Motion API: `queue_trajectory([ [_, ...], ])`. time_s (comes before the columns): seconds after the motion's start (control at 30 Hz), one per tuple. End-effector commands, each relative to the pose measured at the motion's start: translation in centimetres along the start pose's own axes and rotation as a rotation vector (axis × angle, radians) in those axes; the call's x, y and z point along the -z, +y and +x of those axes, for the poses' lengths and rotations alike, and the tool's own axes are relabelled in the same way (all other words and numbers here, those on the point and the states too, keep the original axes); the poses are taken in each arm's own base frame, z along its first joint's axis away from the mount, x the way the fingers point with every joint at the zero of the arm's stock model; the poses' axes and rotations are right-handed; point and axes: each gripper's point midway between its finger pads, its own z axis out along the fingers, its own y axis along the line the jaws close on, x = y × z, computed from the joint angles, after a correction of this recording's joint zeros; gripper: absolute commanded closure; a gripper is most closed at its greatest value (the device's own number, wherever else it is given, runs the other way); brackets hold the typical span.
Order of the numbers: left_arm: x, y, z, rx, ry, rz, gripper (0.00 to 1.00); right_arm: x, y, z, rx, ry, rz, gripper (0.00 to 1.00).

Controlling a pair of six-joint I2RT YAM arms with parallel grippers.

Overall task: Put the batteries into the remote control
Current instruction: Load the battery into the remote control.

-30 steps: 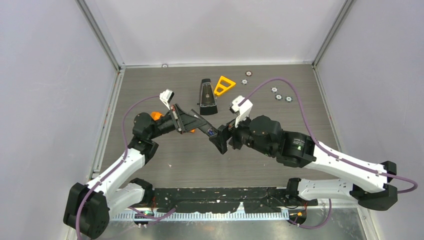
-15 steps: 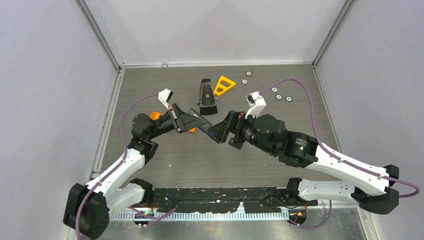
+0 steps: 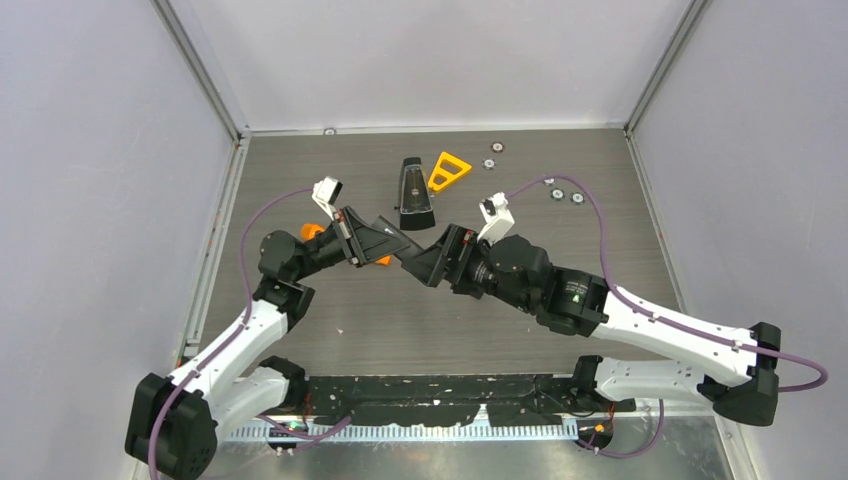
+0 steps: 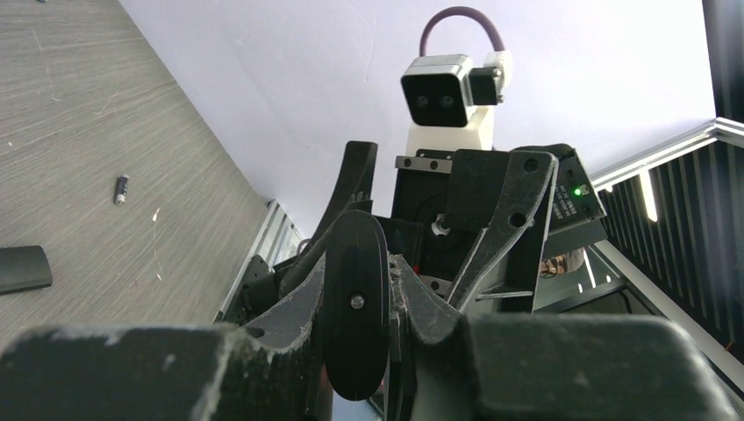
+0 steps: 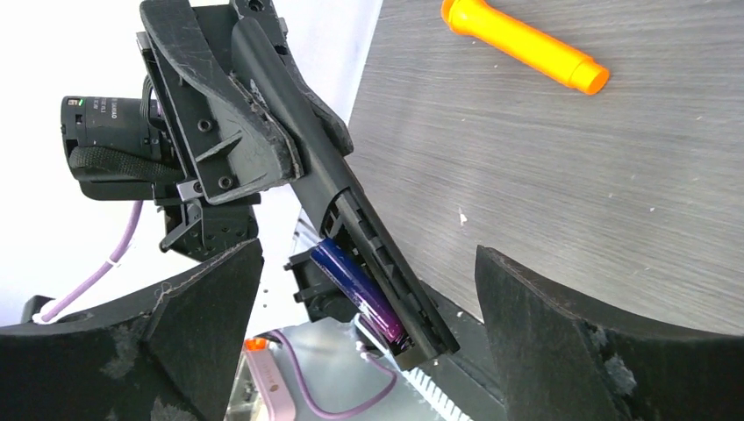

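Changed: I moved right gripper [image 3: 437, 258], jaws wide, around remote [image 5: 351, 206] end.
Left gripper [image 3: 378, 240]: clenched on remote.
Hidden: battery [image 5: 355, 285] partly behind remote's edge.

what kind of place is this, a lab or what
Probably a robot test cell: a left arm and right arm bolted to a grey wood-grain table, plain walls on metal frames boxing it in.

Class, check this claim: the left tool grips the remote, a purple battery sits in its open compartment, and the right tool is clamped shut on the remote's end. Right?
Not quite. The right tool is open, its jaws wide apart, not clamped on the remote; the right wrist view shows it. The left tool does grip the remote, with the purple battery in its open compartment.
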Motion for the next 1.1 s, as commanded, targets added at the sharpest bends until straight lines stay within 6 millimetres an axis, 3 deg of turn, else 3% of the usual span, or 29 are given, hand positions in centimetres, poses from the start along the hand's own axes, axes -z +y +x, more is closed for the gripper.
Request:
queue_trajectory([
  [0.0,0.3,-1.8,-0.2,-0.050,-0.014,0.061,1.00,-0.3,1.8,-0.6,-0.144,-0.032,-0.100,0.02],
  [0.07,0.3,-1.9,-0.2,-0.052,-0.014,0.062,1.00,-0.3,1.7,-0.5,-0.166,-0.033,-0.109,0.01],
  [0.37,0.5,-1.6,0.0,-0.046,-0.017,0.057,1.00,-0.3,1.5,-0.3,-0.227,-0.039,-0.158,0.12],
  [0.7,0.6,-1.3,0.2,-0.040,-0.023,0.053,1.00,0.1,2.1,-1.0,-0.277,-0.063,-0.217,0.08],
  [0.83,0.7,-1.2,0.2,-0.041,-0.021,0.053,1.00,-0.2,2.1,-0.7,-0.298,-0.051,-0.232,0.15],
  [1.07,0.7,-0.9,0.4,-0.038,-0.021,0.046,1.00,-0.6,2.1,-0.2,-0.319,-0.021,-0.251,0.36],
])
